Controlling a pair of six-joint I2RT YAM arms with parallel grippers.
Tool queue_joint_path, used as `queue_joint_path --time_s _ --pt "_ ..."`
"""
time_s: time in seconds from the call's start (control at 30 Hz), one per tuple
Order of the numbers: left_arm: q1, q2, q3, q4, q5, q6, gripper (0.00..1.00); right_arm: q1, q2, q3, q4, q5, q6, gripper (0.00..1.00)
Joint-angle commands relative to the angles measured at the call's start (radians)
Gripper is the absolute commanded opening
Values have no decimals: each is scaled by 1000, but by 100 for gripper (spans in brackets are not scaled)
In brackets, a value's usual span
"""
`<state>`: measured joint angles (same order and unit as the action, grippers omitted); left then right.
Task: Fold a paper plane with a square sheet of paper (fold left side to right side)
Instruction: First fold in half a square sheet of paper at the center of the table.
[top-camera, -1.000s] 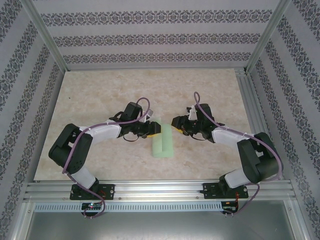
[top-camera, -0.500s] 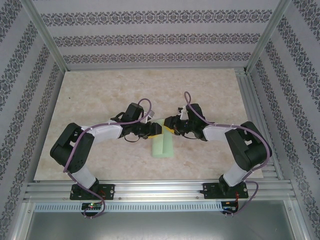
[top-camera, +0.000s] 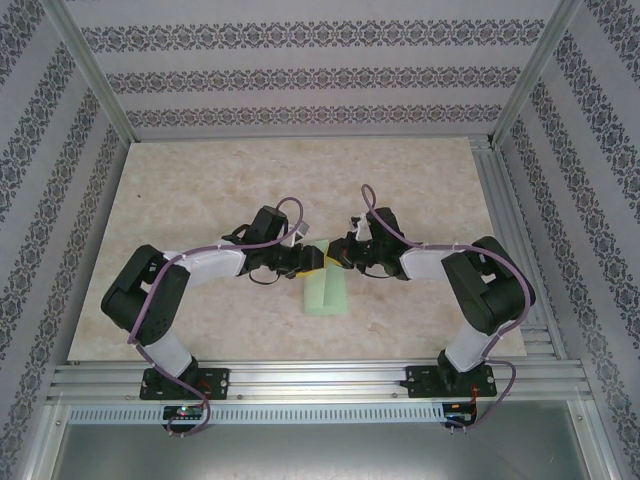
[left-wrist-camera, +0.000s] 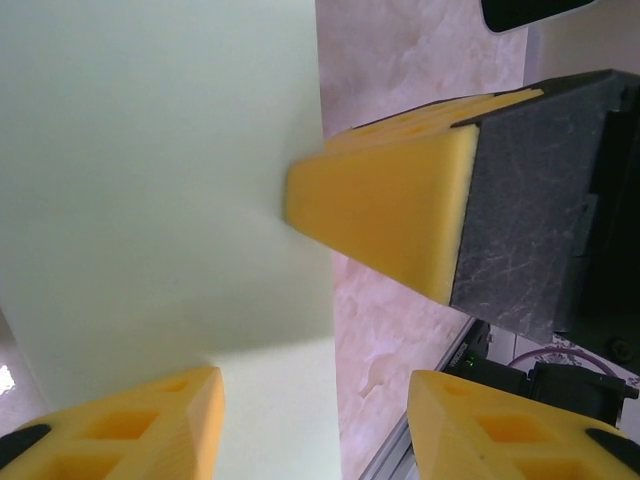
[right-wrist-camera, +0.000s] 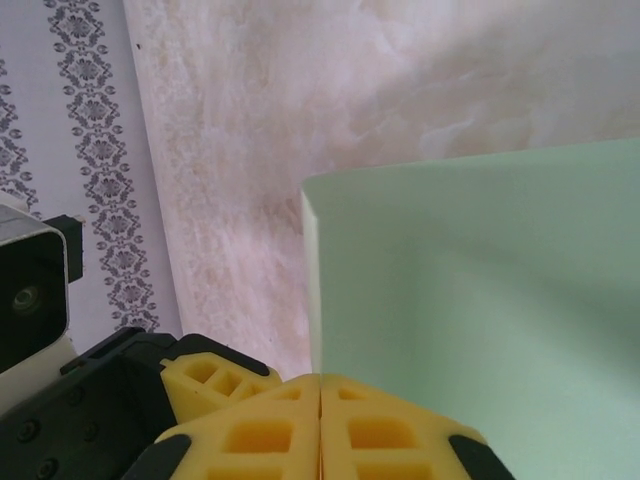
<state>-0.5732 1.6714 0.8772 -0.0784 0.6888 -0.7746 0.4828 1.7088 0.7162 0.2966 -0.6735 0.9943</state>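
Observation:
The square sheet of paper (top-camera: 325, 288) is pale green and lies folded into a narrow strip at the table's middle, long side running toward me. My left gripper (top-camera: 312, 260) is at its far left corner. Its jaws are open in the left wrist view (left-wrist-camera: 315, 425), with one yellow fingertip (left-wrist-camera: 140, 425) on the paper (left-wrist-camera: 150, 180). My right gripper (top-camera: 338, 255) faces it from the right. In the right wrist view its fingers (right-wrist-camera: 320, 430) are pressed together, and the paper's edge (right-wrist-camera: 312, 290) runs straight into the seam between them.
The marble-patterned tabletop (top-camera: 200, 190) lies open around the strip. An aluminium rail (top-camera: 320, 378) runs along the near edge, and patterned walls close in the other sides. The two grippers nearly touch above the paper's far end.
My right arm has swung left toward the paper's far end, and its jaws have gone from open to shut. The left gripper and the paper have hardly moved.

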Motion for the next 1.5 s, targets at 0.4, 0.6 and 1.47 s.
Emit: queue_joint_path --time_s 0.4,0.6,1.47 --pt "-16 -110 44 -399 -303 132 58 -28 -21 93 -276 96 -198 5" --pt "-72 -14 96 -378 -327 114 58 -45 -24 96 -321 117 -234 5" --pt "-171 171 238 -482 -433 121 52 -182 -182 56 -493 157 -361 35"
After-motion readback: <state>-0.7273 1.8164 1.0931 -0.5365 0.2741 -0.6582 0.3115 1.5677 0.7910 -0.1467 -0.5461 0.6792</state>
